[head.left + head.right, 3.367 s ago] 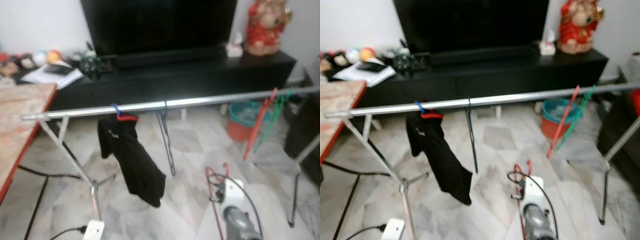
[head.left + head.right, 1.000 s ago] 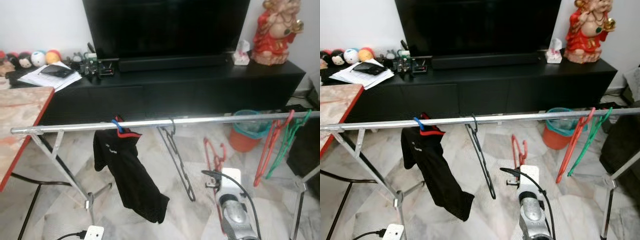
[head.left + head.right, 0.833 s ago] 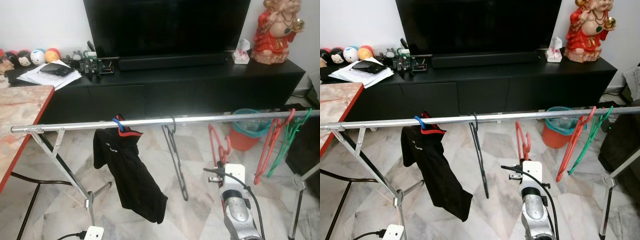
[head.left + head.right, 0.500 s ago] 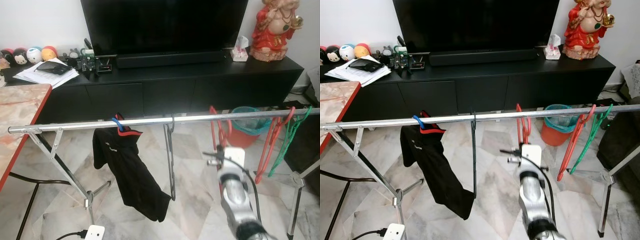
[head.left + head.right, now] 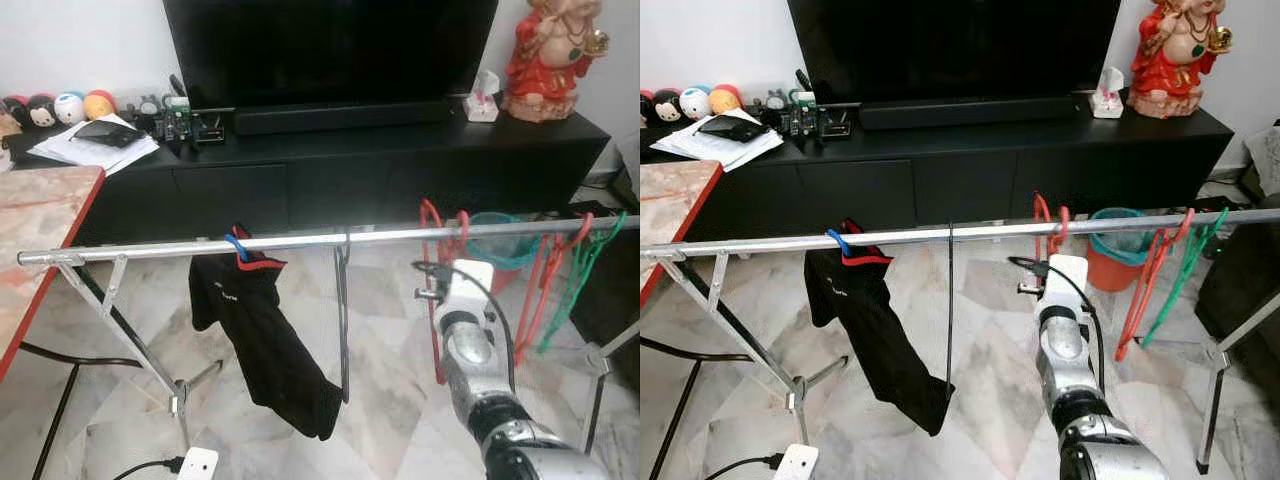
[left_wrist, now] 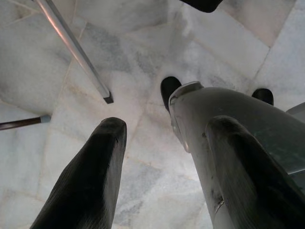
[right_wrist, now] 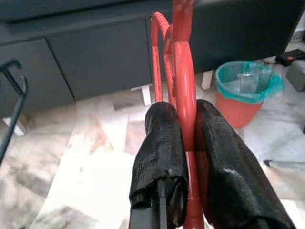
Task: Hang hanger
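Observation:
A silver clothes rail (image 5: 790, 241) runs across in front of me at about waist height. My right gripper (image 7: 188, 136) is shut on a red hanger (image 7: 183, 90) and holds it upright at the rail. The red hanger's hook (image 5: 1043, 213) reaches just above the rail; I cannot tell whether it rests on it. On the rail hang a black shirt (image 5: 875, 330) on a blue hanger (image 5: 837, 242), an empty black hanger (image 5: 949, 310), and at the right end a red hanger (image 5: 1145, 290) and a green hanger (image 5: 1180, 270). My left gripper (image 6: 167, 125) hangs open over the marble floor.
A black TV cabinet (image 5: 1040, 150) with a television and a red statue (image 5: 1170, 50) stands behind the rail. An orange bin (image 5: 1110, 262) sits in front of it. A red-edged table (image 5: 670, 200) is at my left, dark furniture (image 5: 1250, 290) at my right. A power strip (image 5: 795, 462) lies by the rack leg (image 5: 740, 330).
My right arm has lifted the red hanger from a little lower up to the rail. The black hanger has swung to hang straight. The camera has shifted a little.

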### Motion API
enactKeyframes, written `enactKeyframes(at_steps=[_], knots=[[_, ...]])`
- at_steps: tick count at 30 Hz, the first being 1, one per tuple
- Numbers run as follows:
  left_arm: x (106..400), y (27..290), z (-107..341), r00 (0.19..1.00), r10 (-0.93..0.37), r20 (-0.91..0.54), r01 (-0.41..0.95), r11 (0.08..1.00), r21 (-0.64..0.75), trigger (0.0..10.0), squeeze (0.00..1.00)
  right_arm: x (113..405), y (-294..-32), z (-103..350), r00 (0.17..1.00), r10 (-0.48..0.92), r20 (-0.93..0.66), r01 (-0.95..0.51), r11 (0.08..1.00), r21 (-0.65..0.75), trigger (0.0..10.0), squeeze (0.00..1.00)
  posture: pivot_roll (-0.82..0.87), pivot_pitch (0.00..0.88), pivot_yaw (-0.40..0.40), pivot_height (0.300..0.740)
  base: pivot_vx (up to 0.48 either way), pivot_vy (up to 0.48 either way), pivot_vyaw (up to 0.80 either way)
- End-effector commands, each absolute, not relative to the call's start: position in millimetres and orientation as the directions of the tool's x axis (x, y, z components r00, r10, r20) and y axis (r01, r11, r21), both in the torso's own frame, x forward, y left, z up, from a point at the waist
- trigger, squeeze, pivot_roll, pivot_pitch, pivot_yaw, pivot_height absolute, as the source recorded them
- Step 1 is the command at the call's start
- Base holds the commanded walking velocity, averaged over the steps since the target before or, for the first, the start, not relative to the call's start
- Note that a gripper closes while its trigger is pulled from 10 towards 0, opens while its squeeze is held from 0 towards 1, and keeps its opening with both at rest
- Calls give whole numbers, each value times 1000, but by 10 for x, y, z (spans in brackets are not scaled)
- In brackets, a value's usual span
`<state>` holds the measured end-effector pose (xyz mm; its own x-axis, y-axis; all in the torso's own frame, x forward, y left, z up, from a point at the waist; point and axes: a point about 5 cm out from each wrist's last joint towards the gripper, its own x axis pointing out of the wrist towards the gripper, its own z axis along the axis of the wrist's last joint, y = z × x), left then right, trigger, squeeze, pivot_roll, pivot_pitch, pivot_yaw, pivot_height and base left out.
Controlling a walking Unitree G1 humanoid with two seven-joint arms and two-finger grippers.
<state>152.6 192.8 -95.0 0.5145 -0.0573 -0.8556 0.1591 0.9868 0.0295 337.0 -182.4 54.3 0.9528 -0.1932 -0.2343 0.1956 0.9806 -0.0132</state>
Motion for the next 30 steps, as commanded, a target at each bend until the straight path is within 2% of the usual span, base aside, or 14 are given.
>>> enactKeyframes(at_steps=[1, 9, 10, 12, 13, 30], knots=[[1468, 1944, -974, 490, -53, -870, 161, 987, 31, 10000, 0, 3391, -1800, 546, 951, -181, -252, 183, 983, -15, 10000, 0, -25, 0, 30, 740, 0, 0, 0], [1437, 1949, -984, 484, -56, -873, 164, 986, 28, 10000, 0, 3377, -1714, 469, 938, -123, -325, 131, 991, 4, 10000, 0, -25, 0, 29, 740, 0, 0, 0], [1432, 1955, -984, 484, -54, -874, 163, 986, 29, 10000, 0, 3376, -1701, 471, 941, -110, -320, 121, 993, 14, 10000, 35, -25, 0, 29, 740, 0, 0, 0], [1429, 1960, -985, 484, -53, -874, 162, 986, 30, 10000, 0, 3376, -1693, 473, 943, -103, -315, 115, 993, 21, 10000, 35, -25, 0, 29, 740, 0, 0, 0], [1426, 1965, -985, 484, -50, -874, 160, 987, 32, 10000, 0, 3376, -1691, 476, 945, -102, -312, 114, 993, 21, 10000, 1000, -25, 0, 29, 740, 0, 0, 0], [1402, 1965, -994, 478, -50, -877, 159, 987, 30, 10000, 0, 3375, -1735, 609, 978, -121, -168, 125, 992, 15, 10000, 1000, -31, 0, 24, 740, 0, 0, 0]])
